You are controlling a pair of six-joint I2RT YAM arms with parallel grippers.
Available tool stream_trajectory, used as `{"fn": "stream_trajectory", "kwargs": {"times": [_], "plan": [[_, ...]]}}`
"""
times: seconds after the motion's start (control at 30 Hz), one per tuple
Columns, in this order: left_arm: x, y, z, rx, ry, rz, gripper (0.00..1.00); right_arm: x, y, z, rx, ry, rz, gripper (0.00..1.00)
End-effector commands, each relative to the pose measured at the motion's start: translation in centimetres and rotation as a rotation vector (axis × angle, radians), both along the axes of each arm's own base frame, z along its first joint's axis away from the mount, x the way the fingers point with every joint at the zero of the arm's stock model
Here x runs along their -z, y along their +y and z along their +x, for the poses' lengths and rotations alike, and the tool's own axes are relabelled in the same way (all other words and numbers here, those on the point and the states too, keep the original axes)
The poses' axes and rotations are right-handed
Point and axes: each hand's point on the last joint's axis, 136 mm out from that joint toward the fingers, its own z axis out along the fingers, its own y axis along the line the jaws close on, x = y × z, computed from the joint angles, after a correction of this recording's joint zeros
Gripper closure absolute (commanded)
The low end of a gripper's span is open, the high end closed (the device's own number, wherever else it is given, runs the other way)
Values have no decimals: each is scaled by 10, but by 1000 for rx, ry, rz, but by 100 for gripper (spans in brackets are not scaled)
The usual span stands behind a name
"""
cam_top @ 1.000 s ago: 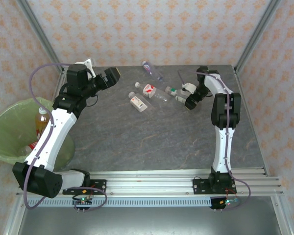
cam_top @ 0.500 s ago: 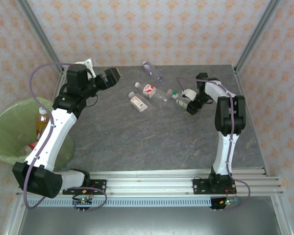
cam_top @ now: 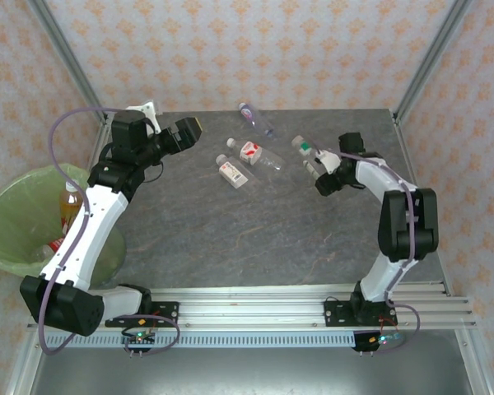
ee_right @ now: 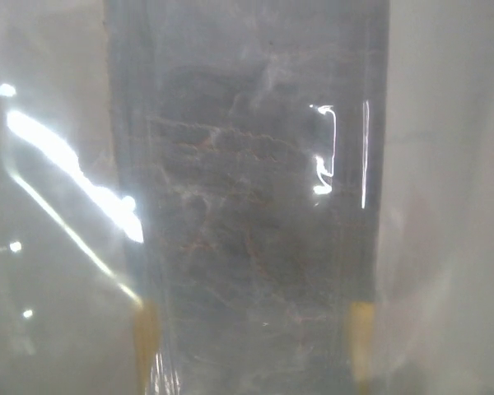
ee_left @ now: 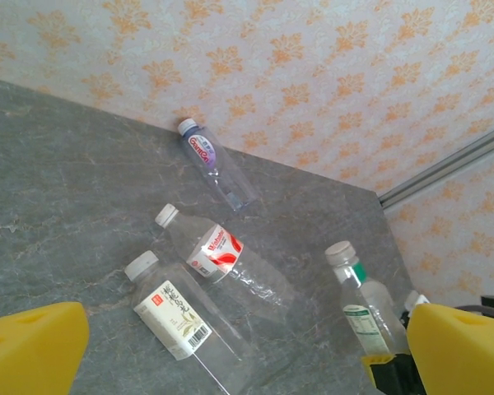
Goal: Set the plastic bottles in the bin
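Observation:
My right gripper is shut on a clear plastic bottle with a green-and-white label and holds it tilted above the table's far right. In the right wrist view its clear body spans the gap between my fingers. In the left wrist view this bottle points cap-up. Three more bottles lie on the table: purple label, red-white label, white label. The left gripper hovers open at the far left, with nothing between its yellow fingers. The bin stands left of the table.
An orange-labelled bottle stands inside the green-lined bin. Metal frame posts and patterned walls close in the table's back and sides. The grey table is bare towards the near edge.
The right gripper closed on the green-labelled bottle and lifted it off the table, while its elbow swung out to the right. The left arm stayed still.

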Motion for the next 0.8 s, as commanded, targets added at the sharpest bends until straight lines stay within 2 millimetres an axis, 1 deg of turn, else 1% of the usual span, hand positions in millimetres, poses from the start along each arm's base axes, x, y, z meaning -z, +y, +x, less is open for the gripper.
{"fn": "stream_trajectory", "kwargs": {"times": [0.0,0.07,0.17,0.3,0.37,0.53,0.63,0.77], "plan": [[9,-5,-3,15,25,-5,0,-38,38,4,4,-137,192,100],[10,-9,-1,28,28,-24,0,-46,60,-6,-34,-170,250,100],[11,-12,2,37,27,-38,0,-55,86,-17,-60,-196,339,100],[10,-19,3,56,19,-40,0,-65,100,-21,0,-196,434,100],[12,-23,3,64,18,-41,0,-66,107,-23,25,-193,463,100],[19,-35,3,93,33,-38,0,-69,139,-40,-32,-184,499,100],[23,-44,5,101,52,-60,0,-68,151,-43,-30,-200,507,100],[27,-56,8,124,59,-62,0,-72,169,-45,-42,-217,540,100]]}}
